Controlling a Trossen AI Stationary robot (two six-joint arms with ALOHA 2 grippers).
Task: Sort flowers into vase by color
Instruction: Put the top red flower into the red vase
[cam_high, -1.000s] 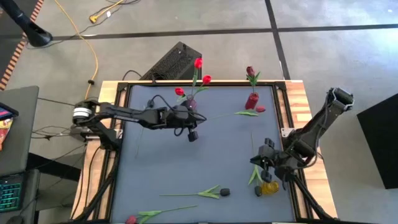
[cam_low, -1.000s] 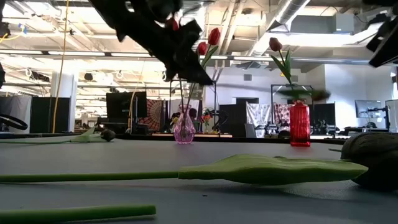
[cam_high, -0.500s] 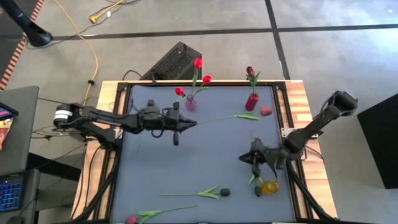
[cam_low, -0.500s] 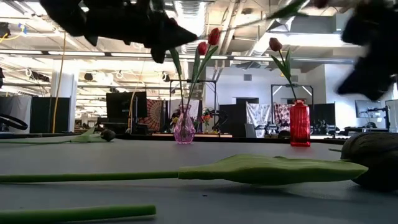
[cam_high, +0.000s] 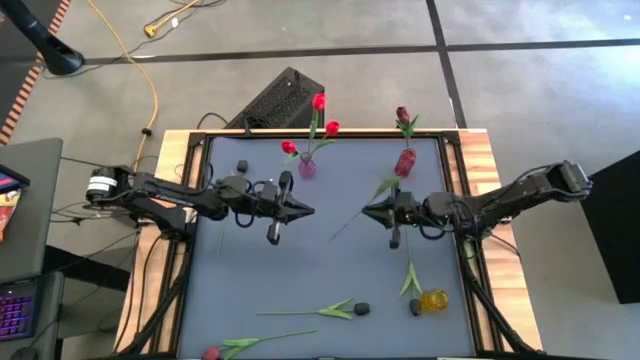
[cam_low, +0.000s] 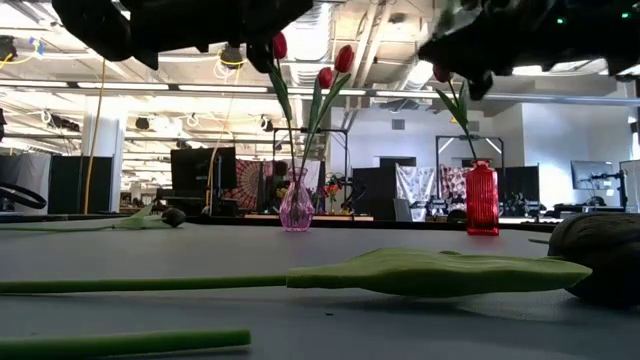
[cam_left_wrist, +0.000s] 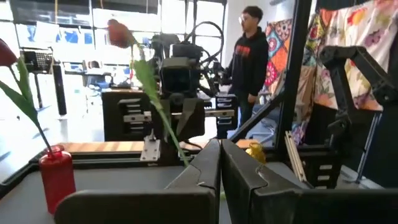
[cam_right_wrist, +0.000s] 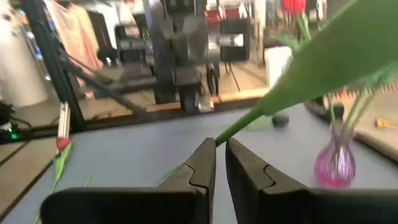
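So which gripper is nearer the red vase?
The right. The right gripper sits just in front of the red vase, slightly to its left in the high view; the left gripper is farther left, below the pink vase.

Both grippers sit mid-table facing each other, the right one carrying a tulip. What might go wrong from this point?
1. The right gripper pinches the tulip on its thin stem just below the leaf; the long bare end hangs free and could swing or slip.
2. The left gripper points straight at it, so an advance risks a collision.
3. The red vase already holds a tulip, and its neck looks narrow, so a tilted stem could miss it.
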